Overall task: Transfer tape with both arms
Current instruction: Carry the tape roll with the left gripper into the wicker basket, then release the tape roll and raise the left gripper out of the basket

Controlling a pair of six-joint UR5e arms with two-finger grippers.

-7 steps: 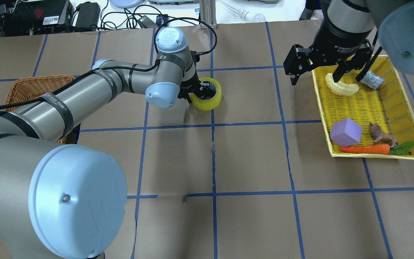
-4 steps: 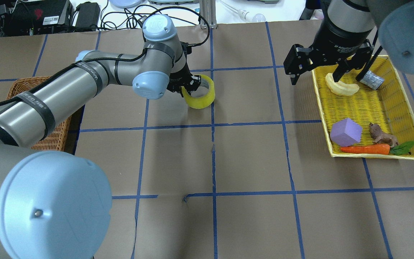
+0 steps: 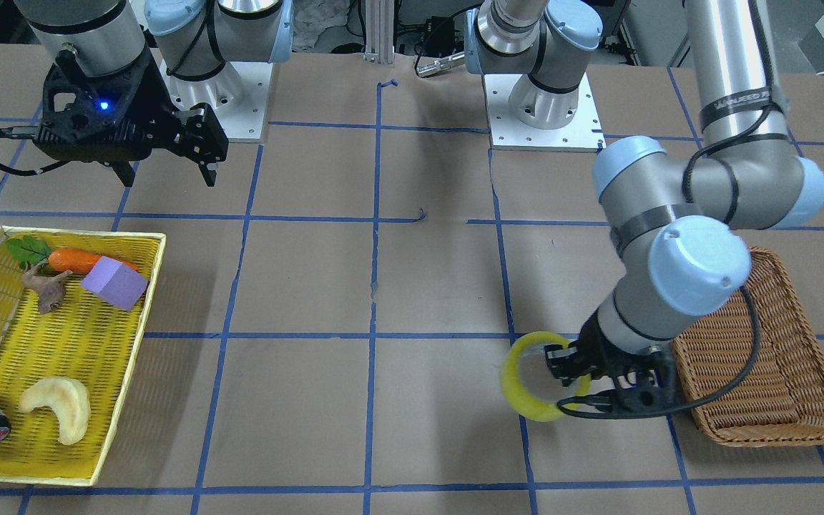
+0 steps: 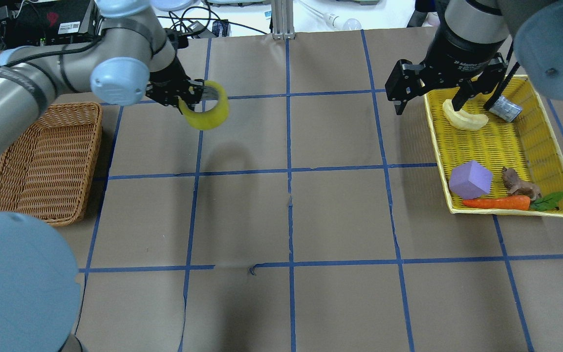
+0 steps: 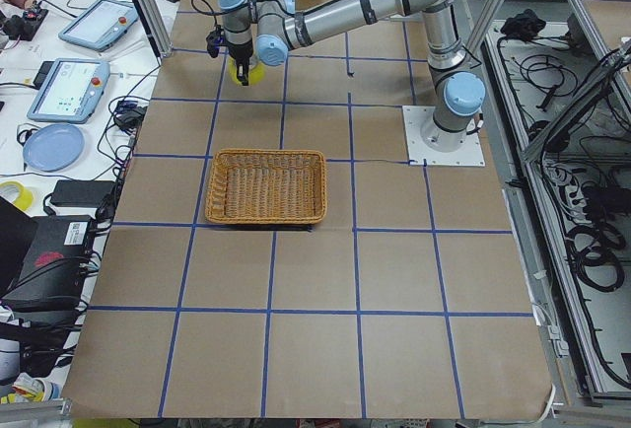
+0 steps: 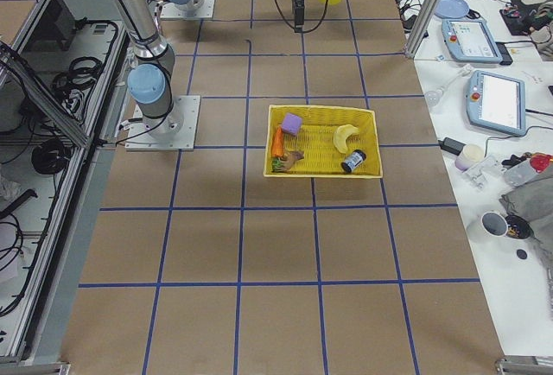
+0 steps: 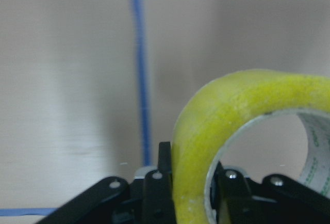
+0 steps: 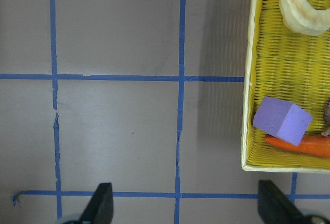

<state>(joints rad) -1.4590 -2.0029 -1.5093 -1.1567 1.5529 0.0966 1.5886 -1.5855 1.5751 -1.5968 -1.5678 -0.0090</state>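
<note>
Carry step, I judge: the left pincer (image 4: 194,94) clamps the tape (image 4: 211,115) by its wall, aloft near the counter's far edge, left half. The right pincer (image 3: 167,163) gapes empty (idle beside the yellow tray (image 4: 439,161)). Next: swing over the wicker basket (image 4: 42,156), then release.

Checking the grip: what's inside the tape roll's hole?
One finger of the left tool sits inside the hole of the tape, the other outside, pinching the wall. Brown table paper shows through the rest. Where the fingers touch the wall is covered by the roll.
</note>
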